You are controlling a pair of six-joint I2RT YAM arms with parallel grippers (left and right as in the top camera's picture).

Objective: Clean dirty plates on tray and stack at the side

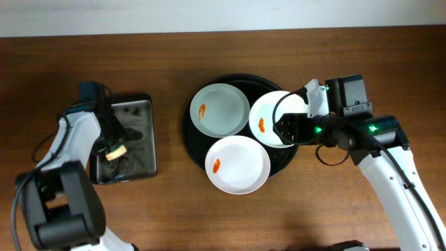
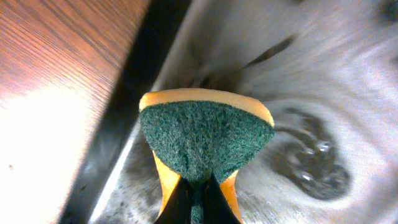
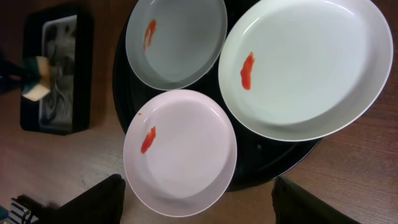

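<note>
Three white dirty plates lie on the round black tray (image 1: 259,85), each with an orange-red smear: a bluish one (image 1: 220,109) at the back left, one (image 1: 265,115) at the right, one (image 1: 237,164) at the front. The right wrist view shows the tray (image 3: 267,155), the bluish plate (image 3: 177,43), the right plate (image 3: 308,65) and the front plate (image 3: 180,152). My right gripper (image 1: 284,130) hovers open above the right plate, fingers wide apart (image 3: 199,208). My left gripper (image 1: 115,150) is shut on a yellow-and-green sponge (image 2: 205,137) over the sponge tray (image 1: 150,132).
The rectangular black-rimmed sponge tray (image 2: 118,124) has a wet grey bottom and sits left of the round tray, also visible in the right wrist view (image 3: 56,81). Brown wood table (image 1: 174,209) surrounds both trays.
</note>
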